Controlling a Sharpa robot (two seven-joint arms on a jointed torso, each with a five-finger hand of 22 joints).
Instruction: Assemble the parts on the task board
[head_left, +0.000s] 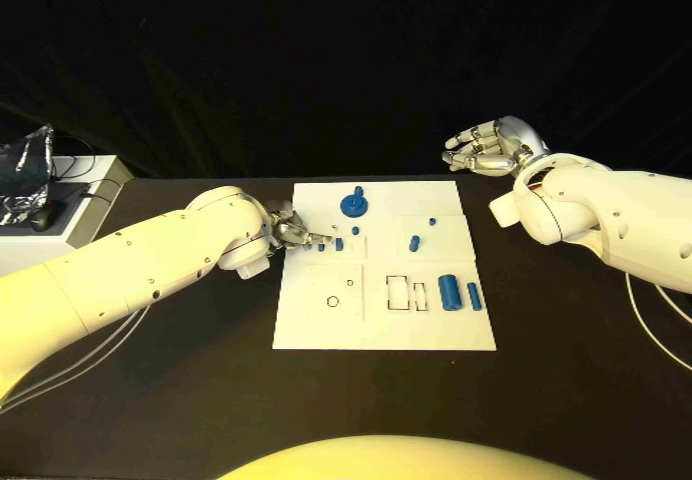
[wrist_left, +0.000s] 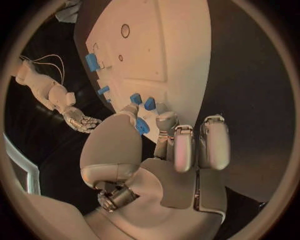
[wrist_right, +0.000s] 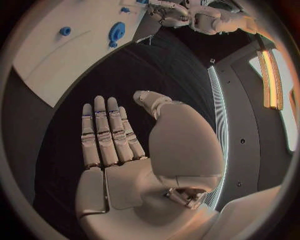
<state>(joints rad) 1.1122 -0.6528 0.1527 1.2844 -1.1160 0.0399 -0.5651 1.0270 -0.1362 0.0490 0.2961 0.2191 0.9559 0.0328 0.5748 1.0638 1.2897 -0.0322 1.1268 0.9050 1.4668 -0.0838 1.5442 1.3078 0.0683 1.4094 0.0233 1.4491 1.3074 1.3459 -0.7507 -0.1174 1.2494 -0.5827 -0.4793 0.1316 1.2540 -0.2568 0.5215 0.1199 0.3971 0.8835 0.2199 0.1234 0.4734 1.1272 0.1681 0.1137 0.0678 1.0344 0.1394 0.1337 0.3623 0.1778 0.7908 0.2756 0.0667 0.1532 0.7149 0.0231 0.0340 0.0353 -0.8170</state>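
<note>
Head view. The white task board lies flat at the centre of the black tabletop. The left hand rests over the board's 9 o'clock edge, toward its far half; its fingertips are drawn together above the board surface, holding nothing. In the left wrist view the board's gear-shaped part shows between the thumb and the curled fingers, with two further blue pieces just beyond the fingertips. A blue gear-shaped part stands at the board's 12 o'clock end, a small blue peg just nearer than it. A short blue piece lies toward 2 o'clock. Two blue cylinders, a larger one and a slimmer one, lie side by side at the 3 o'clock edge, beside rectangular outlined recesses. A round hole marks the panel at 8 o'clock.

The right hand hovers beyond the board's far 1 o'clock corner, well apart from every part; the right wrist view shows it with fingers straight and side by side, thumb apart, holding nothing. White boxes stand at the tabletop's 10 o'clock corner
</note>
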